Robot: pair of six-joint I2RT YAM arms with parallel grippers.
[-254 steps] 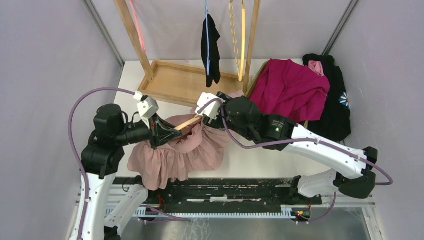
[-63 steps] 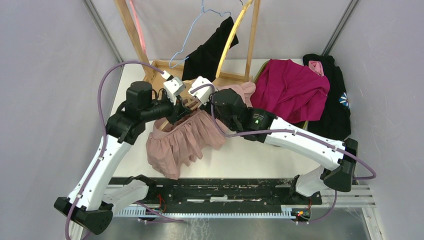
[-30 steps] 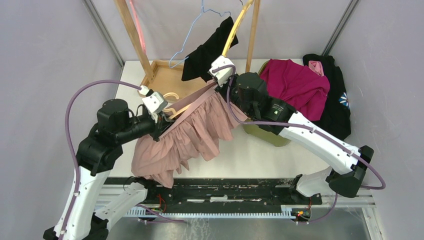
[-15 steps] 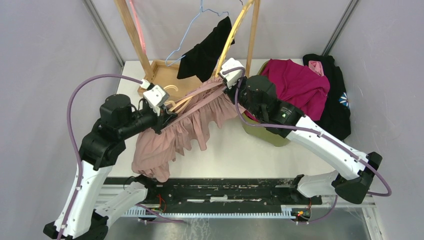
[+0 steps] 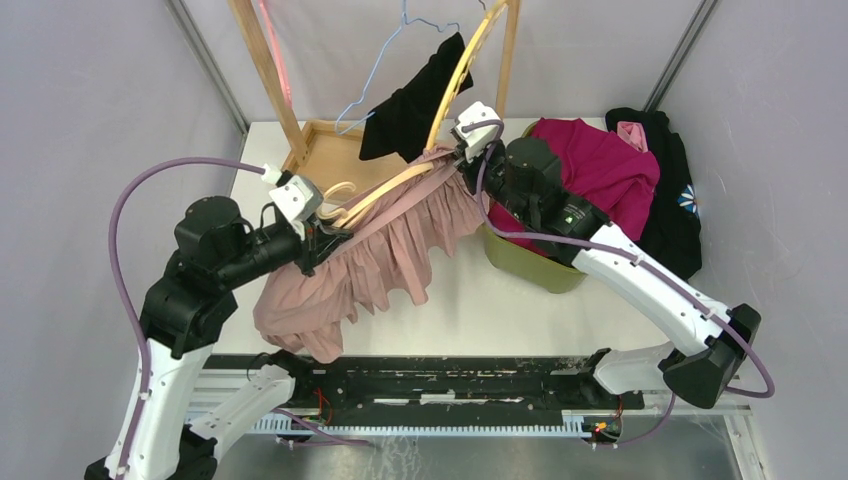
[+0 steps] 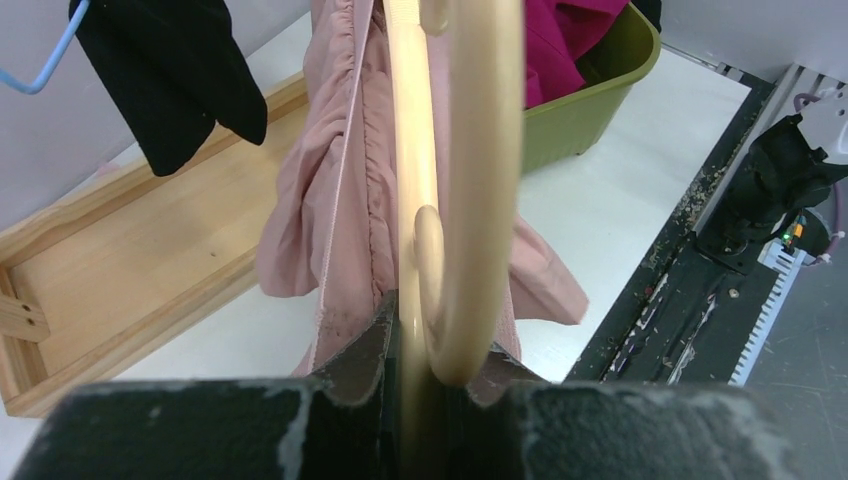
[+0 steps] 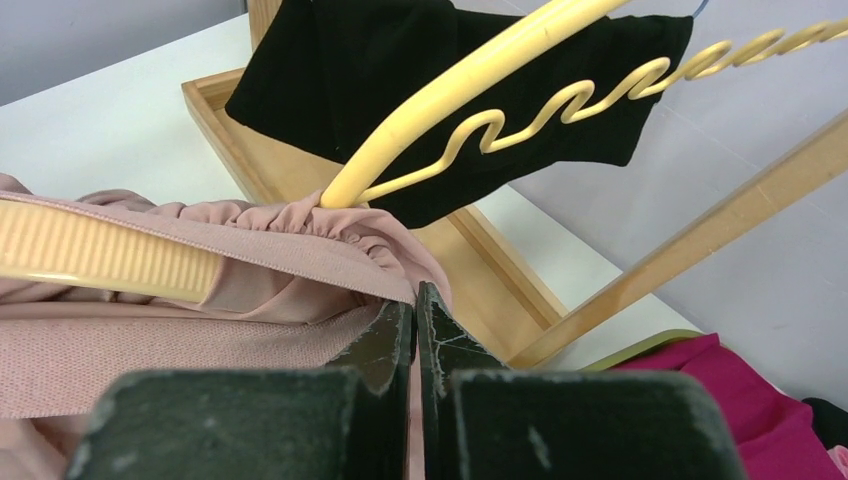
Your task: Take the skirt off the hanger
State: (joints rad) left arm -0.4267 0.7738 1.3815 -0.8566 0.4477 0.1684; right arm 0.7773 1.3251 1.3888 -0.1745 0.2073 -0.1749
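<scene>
The green bin (image 5: 522, 264) is holding a magenta garment (image 5: 588, 172) that is piling above its rim. Just left of the bin, the pink skirt (image 5: 385, 250) is hanging stretched along the cream hanger (image 5: 390, 188). The right gripper (image 5: 462, 158), nearest the bin, is pinching the skirt's waistband with its jaws nearly together. The left gripper (image 5: 322, 238), farther left, is clamping the hanger.

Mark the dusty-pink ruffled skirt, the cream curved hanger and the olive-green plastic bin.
dusty-pink ruffled skirt (image 5: 392, 250), top external view, hanging ruffles
cream curved hanger (image 6: 408, 150), left wrist view, straight arm
olive-green plastic bin (image 5: 525, 265), top external view, near wall
</scene>
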